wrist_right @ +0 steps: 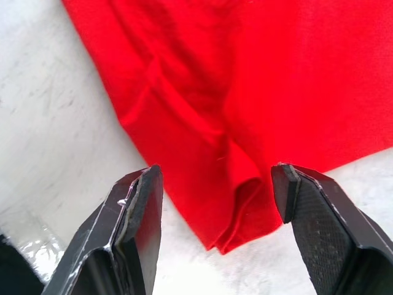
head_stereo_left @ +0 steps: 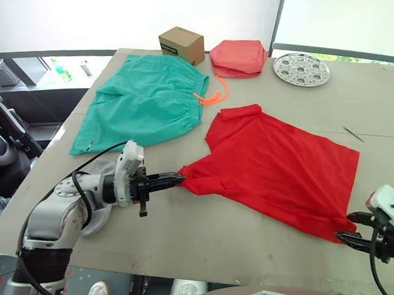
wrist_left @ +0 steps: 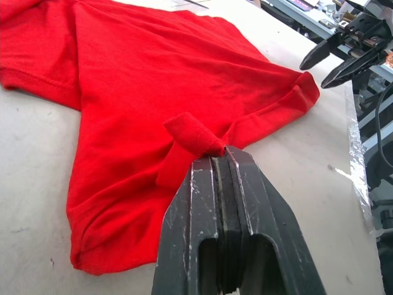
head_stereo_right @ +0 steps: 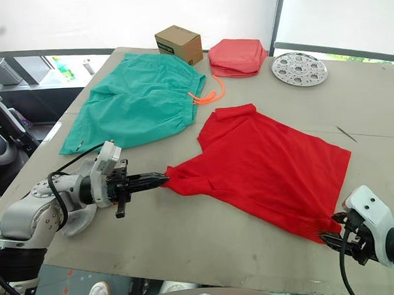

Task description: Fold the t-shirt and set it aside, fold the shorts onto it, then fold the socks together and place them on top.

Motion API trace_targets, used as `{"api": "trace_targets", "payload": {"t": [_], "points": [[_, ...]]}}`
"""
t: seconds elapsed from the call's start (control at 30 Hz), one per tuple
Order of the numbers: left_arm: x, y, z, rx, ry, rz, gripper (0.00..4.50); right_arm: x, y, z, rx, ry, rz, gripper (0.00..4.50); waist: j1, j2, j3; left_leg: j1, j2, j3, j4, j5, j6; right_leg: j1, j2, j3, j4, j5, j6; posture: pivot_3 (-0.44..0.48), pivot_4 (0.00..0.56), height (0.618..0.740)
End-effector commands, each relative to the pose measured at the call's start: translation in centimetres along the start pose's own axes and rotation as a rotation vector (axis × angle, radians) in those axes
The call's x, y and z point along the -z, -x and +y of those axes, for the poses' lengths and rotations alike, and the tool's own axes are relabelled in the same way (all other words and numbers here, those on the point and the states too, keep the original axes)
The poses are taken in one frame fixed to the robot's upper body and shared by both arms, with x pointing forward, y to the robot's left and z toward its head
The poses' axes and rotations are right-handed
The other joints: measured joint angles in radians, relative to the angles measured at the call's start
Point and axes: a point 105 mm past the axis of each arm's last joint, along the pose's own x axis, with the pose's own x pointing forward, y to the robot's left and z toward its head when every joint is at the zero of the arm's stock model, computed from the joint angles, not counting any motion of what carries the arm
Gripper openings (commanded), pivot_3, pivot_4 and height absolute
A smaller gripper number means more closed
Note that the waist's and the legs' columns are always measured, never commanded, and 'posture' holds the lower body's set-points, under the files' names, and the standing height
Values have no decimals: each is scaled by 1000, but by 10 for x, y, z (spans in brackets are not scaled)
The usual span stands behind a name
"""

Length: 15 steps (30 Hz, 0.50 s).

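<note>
Left gripper pinches the t-shirt sleeve by a thin fold that could slip; right gripper spread open at the near-right corner.

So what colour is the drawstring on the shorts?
Neon orange; the drawstring trails from the teal shorts, clearest in the left eye view.

No text, label, brand, number or sign can be read anywhere. The cardboard box at the far edge of the tabletop carries a dark printed patch on its near side face, but the marks on it are too small to make out.
</note>
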Motion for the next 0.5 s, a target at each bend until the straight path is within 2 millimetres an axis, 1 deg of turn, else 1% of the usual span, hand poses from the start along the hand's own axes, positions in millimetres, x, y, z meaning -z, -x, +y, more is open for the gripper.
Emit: {"api": "trace_targets", "payload": {"t": [0.03,0.4,0.5], "points": [[-8,-1,-2,9,-48,-6,0,0,1,4,-16,23,16,3003,0,0,0,0,0,0,0,0,0,0,0,0,0,0,0,0,150,740],[-7,0,-4,6,-45,-7,0,2,-2,7,-37,23,21,3003,0,0,0,0,0,0,0,0,0,0,0,0,0,0,0,0,150,740],[-7,0,-4,6,-47,-6,0,2,-6,1,-7,33,21,3003,0,0,0,0,0,0,0,0,0,0,0,0,0,0,0,0,150,740]]}}
